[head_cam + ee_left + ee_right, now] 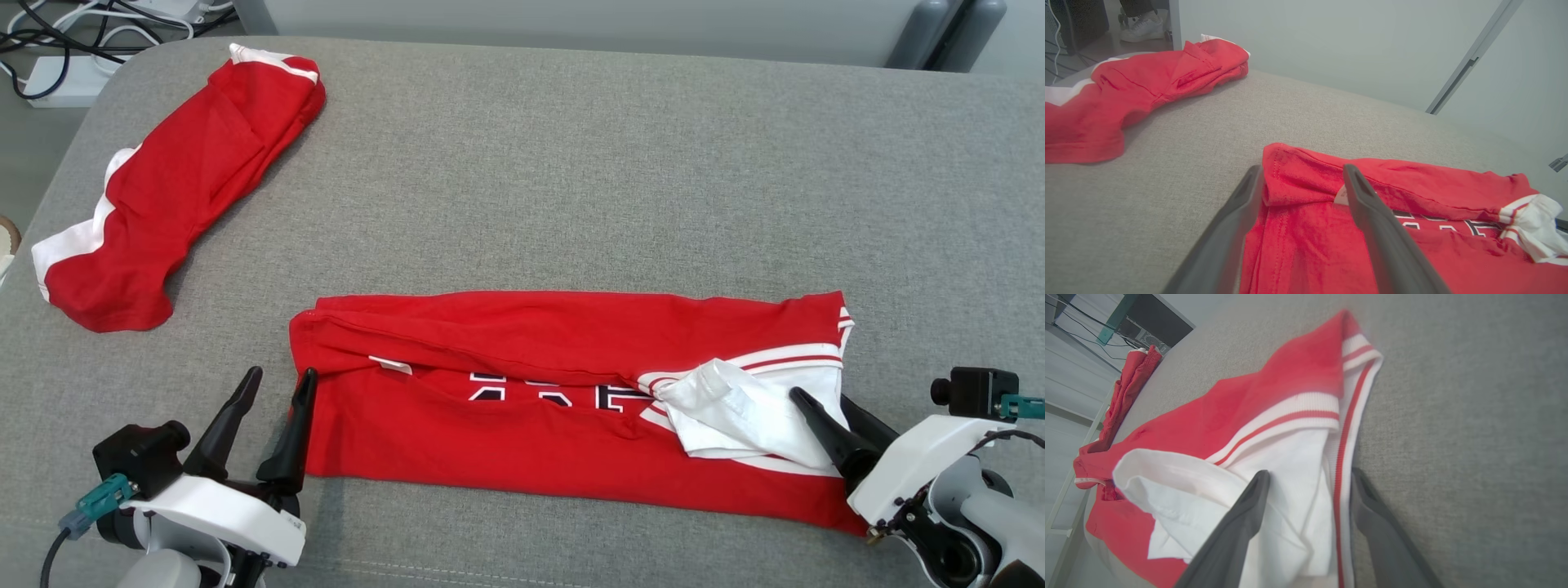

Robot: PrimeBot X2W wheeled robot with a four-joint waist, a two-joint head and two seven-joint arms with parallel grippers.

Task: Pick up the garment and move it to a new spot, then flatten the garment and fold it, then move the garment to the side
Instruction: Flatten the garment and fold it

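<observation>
Both pincers gape fully open, holding nothing: the left pincer (282,374) straddles one end hem of the folded red garment (531,441), its outer finger over bare table (571,163), while the right pincer (820,398) sits over the loose white flap (735,408) at the other end. If either closes on the top layer alone, the fold would likely peel open on lifting and the flap would trail. Wide bare table lies beyond the folded garment, a second red garment (188,180) lies well ahead and left of the left pincer, and the near edge seems close behind the wrists.
</observation>
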